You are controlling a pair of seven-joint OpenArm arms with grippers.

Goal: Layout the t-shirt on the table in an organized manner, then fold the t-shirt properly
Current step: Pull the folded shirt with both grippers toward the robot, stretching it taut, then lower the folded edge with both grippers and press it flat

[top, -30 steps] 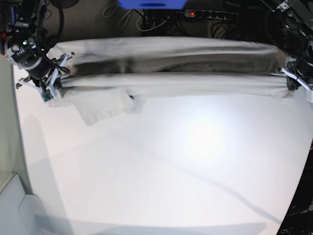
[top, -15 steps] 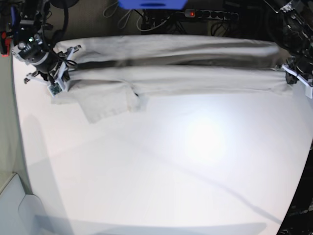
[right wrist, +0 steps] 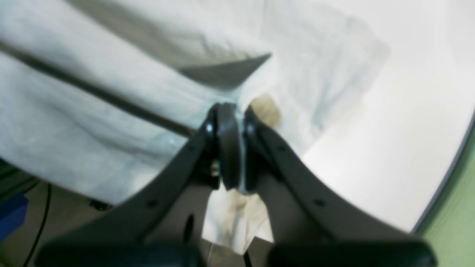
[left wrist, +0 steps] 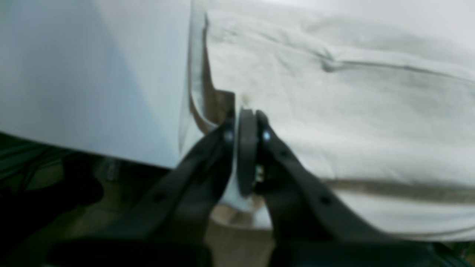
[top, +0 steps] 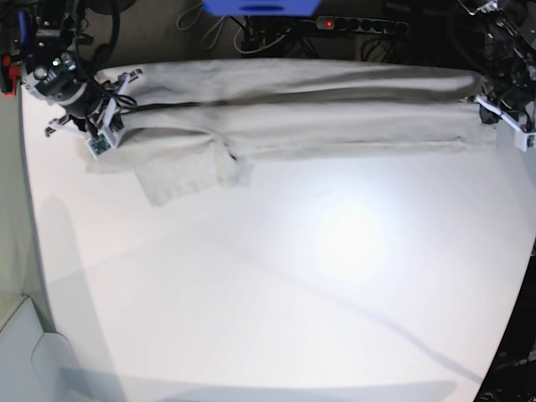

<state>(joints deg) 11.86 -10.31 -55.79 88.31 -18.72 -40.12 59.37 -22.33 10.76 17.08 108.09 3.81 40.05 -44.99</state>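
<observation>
Left gripper [left wrist: 246, 122] pinched tight on shirt [top: 293, 109] fabric, dark fingers [left wrist: 276, 155] pressed together with cloth caught between the pads, right at the cloth's edge near the table [top: 276, 285] border. In base view it sits at far right [top: 500, 113], holding one end of the shirt. Right gripper [right wrist: 230, 118] same deal: fingers [right wrist: 282, 155] clamped together on a bunch of fabric, a fold of cloth hanging below the pads. In base view it's at far left [top: 105, 126], gripping the opposite end.

Shirt stretched long between the two grippers, running across the far part of the table as a wide band. A dark crease line runs lengthwise along it, so it looks doubled over on itself; exact layering hard to tell. One sleeve [top: 186, 172] lies flat on the table toward the near side, close to the right gripper, sticking out from the band. Both wrist views blurry. Near and middle table bare white with a glare spot. Power strip [top: 360, 25] with red light and cables on the floor beyond the far edge.
</observation>
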